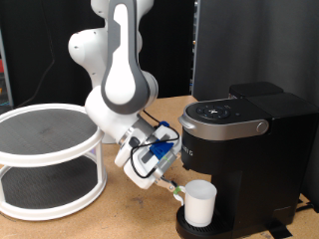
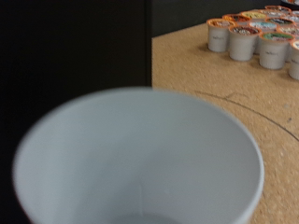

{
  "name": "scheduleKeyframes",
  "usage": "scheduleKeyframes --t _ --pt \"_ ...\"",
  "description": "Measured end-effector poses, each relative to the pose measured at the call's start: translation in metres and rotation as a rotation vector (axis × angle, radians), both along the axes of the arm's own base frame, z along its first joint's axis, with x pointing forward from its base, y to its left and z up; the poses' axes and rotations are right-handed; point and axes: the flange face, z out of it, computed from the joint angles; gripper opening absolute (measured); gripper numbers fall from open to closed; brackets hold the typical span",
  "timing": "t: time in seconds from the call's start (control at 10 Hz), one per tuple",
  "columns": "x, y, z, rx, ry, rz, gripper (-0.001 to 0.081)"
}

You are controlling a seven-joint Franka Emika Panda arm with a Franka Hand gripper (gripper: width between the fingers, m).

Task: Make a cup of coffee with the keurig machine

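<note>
**Cup on drip tray, gripper at its side**

Exterior view, left to right. Far left: white two-tier round rack (image 1: 45, 159) with dark mesh shelves, standing on the wooden table (image 1: 120, 214). Centre: white and grey arm (image 1: 118, 75) bent down and angled toward the exterior view's right, wrist cluttered with blue parts and cabling. Gripper (image 1: 175, 188) low, just beside the cup (image 1: 200, 203), at the cup's left flank in this view. Fingers too small and crowded to resolve; cannot tell whether spread, closed, or clamped on the cup. Contact with the cup likewise unclear.

Cup upright on the round drip tray base (image 1: 204, 231), under the overhanging head of the keurig machine (image 1: 244, 149). Machine black, boxy, at the exterior view's right; silver-grey handle (image 1: 224, 126) down across the front, round button panel (image 1: 211, 109) on top.

Wrist view: white cup (image 2: 140, 159) very close, blurred, filling most of the picture, mouth open to the camera, inside looks empty as far as visible. Black bulk of the machine (image 2: 75, 42) behind it. Cluster of small white pods (image 2: 252, 35) with orange-red lids, well apart from the cup, on the table (image 2: 187, 65).
</note>
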Motion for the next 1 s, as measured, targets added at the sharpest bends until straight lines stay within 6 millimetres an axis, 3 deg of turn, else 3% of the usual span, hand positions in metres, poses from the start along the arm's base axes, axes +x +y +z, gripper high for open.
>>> scheduleKeyframes --t 0.6,0.8,1.0 --pt "-0.023 -0.018 0.056 0.032 0.054 0.035 0.08" --pt "-0.038 -0.029 0.068 0.023 0.059 0.05 0.08" --pt "-0.038 -0.028 0.067 0.029 0.059 0.054 0.08"
